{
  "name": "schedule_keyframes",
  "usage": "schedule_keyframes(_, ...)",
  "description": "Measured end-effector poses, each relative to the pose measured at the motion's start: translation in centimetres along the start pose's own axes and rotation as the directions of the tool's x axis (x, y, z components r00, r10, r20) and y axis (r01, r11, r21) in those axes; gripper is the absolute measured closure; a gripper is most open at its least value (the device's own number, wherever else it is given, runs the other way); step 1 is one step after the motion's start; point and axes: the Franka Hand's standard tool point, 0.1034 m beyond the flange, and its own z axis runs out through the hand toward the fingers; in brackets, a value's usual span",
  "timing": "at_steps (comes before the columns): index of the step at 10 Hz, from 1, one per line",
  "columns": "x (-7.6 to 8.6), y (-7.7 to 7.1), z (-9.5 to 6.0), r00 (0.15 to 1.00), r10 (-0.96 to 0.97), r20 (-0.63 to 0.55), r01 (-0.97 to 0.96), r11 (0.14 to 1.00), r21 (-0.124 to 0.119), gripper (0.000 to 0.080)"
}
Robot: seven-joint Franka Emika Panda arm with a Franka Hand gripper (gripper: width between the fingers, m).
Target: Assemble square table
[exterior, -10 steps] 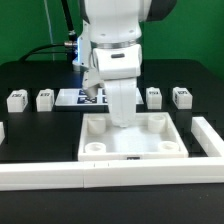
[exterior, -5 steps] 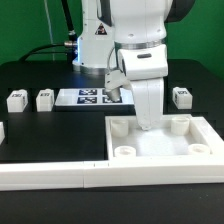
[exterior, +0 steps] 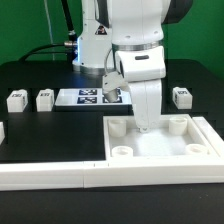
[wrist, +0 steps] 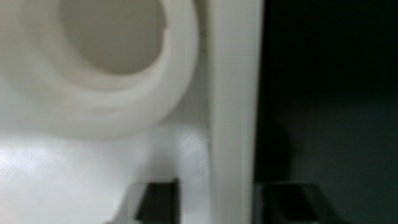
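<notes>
The white square table top [exterior: 160,152] lies tray side up at the exterior view's right, pushed into the corner of the L-shaped rail [exterior: 50,172]. Its round corner sockets [exterior: 125,152] face up. My gripper [exterior: 145,124] comes straight down on the top's far rim. In the wrist view my gripper [wrist: 228,203] has one dark fingertip [wrist: 160,200] on each side of the rim wall [wrist: 222,120], beside a round socket [wrist: 125,60]. Small tagged legs [exterior: 15,99] [exterior: 44,99] [exterior: 181,96] stand at the back. Another leg is hidden behind the arm.
The marker board [exterior: 85,97] lies at the back middle, behind the arm. The rail runs along the front edge and up the exterior view's right side [exterior: 214,140]. A small white piece [exterior: 2,131] shows at the exterior view's left edge.
From a second ago to half a second ago my gripper moved to the exterior view's right, taking the table top into the rail's corner. Since then both have shifted slightly back to the left.
</notes>
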Motion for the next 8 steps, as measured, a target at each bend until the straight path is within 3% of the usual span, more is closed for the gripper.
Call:
schedule_keyframes(1, -0.01, 0.01, -0.01, 1.000, 0.000, 0.000, 0.000, 1.000, 0.000, 0.0453)
schedule_keyframes(2, -0.02, 0.03, -0.04, 1.000, 0.000, 0.000, 0.000, 1.000, -0.001, 0.0453)
schedule_keyframes(3, -0.02, 0.05, -0.06, 1.000, 0.001, 0.000, -0.001, 1.000, -0.001, 0.0259)
schedule_keyframes(4, -0.03, 0.06, -0.07, 1.000, 0.001, 0.000, -0.001, 1.000, -0.002, 0.0259)
schedule_keyframes(5, -0.03, 0.07, -0.08, 1.000, 0.001, 0.000, -0.001, 1.000, -0.002, 0.0170)
schedule_keyframes(8, -0.03, 0.08, -0.08, 1.000, 0.001, 0.000, -0.001, 1.000, -0.002, 0.0151)
